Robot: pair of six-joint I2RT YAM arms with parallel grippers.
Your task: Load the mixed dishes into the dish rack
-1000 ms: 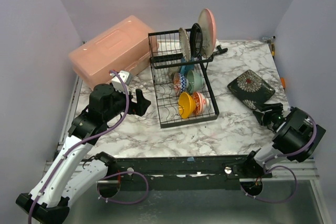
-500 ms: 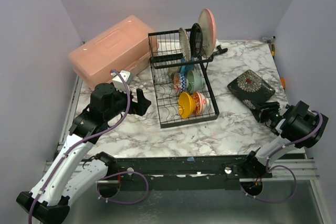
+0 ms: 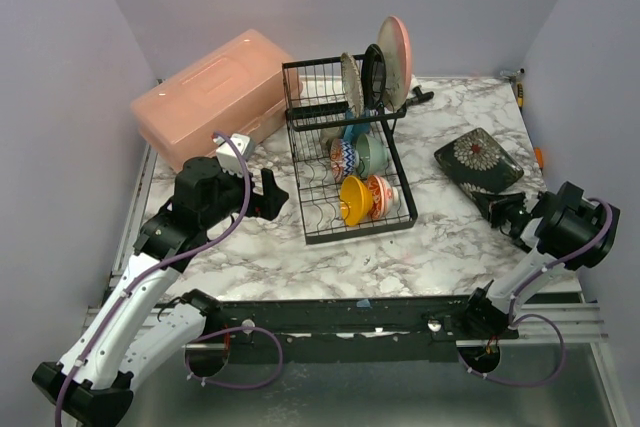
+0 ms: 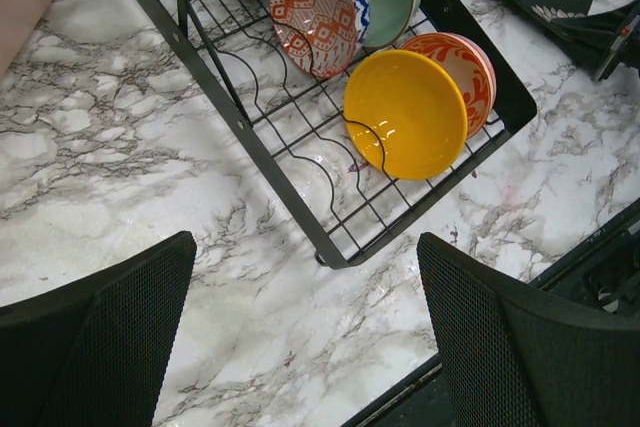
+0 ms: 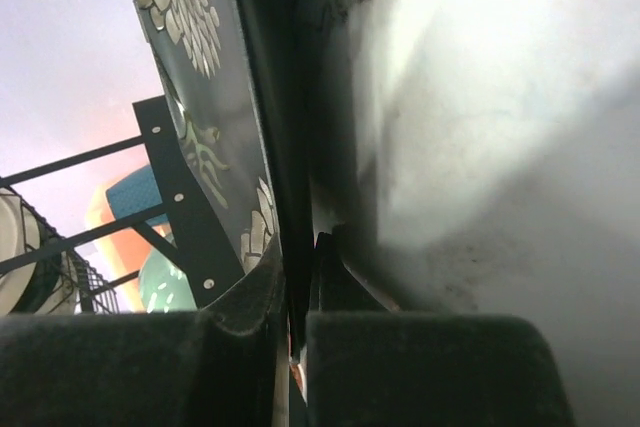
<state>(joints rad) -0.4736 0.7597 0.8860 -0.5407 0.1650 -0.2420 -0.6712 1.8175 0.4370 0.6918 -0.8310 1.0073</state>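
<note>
**Top view.** The dark plate (image 3: 478,160), square with a flower pattern, lies at right centre on the marble table (image 3: 440,247), well apart from the dish rack (image 3: 360,230) at frame centre. Your right gripper (image 3: 500,209) is at the plate's near rim. Your left gripper (image 3: 272,192) hovers just left of the rack, holding nothing. The salmon-pink box (image 3: 205,97), upper left, is off your path.

**Left wrist view.** The left jaws stand wide apart above the marble, with the rack's front corner between them. The yellow bowl (image 4: 405,112) and the patterned bowls (image 4: 312,12) stand on edge in the near slots, so count those as taken.

**Right wrist view.** The right jaws are together, pinching the plate's thin rim, and the pads (image 5: 240,347) meet on it.

**Judgement.** The plate is glazed ceramic, so stiff, slippery, easily chipped and heavy for an edge pinch. Expect it to swing, and lift slowly. The tall plates (image 3: 395,62) at the rack's back leave few free slots. The rack's wire wall blocks a low approach.
</note>
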